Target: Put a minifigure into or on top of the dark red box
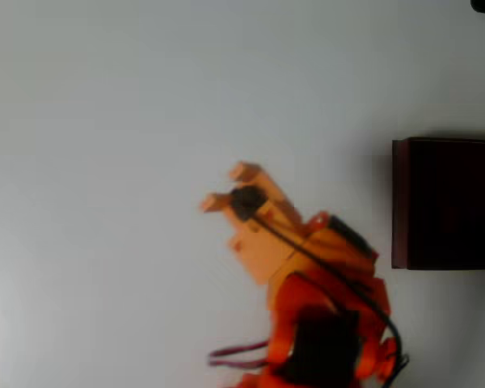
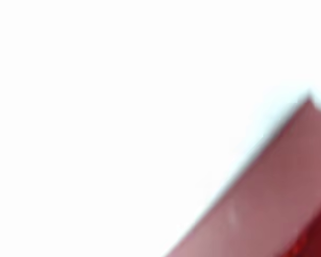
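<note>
one dark red box (image 1: 400,202), one gripper (image 1: 224,187), one table (image 1: 105,121)

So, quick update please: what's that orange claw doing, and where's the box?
Claw open, holding nothing, over bare white table. Dark red box off to its right in overhead view, apart from it. Nothing between them.

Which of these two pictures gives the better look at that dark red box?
The overhead view: the dark red box shows its maroon wall and near-black inside at the right edge. The wrist view catches just a blurred, washed-out slanted piece of the dark red box.
</note>
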Robot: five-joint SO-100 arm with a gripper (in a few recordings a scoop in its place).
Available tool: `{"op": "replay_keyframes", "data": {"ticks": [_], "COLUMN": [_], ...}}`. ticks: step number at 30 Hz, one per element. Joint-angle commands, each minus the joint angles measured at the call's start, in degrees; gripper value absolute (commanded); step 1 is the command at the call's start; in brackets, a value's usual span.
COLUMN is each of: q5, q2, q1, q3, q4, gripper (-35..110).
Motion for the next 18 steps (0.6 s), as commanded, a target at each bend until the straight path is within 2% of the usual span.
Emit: {"op": "replay_keyframes", "data": {"ticks": [1,3,13,18], "q5": [-0.35,-3.96,-3.16,-3.25], "q2": [12.13,18.28,41.57,62.23], "q1": [-6.06,-9.49,-18.46,-21.01], "q3": [6.15,9.84,24.70,35.77], "q4": [-1.85,-3.08,-4.57,-3.52], "gripper": [0,0,0,1]}}
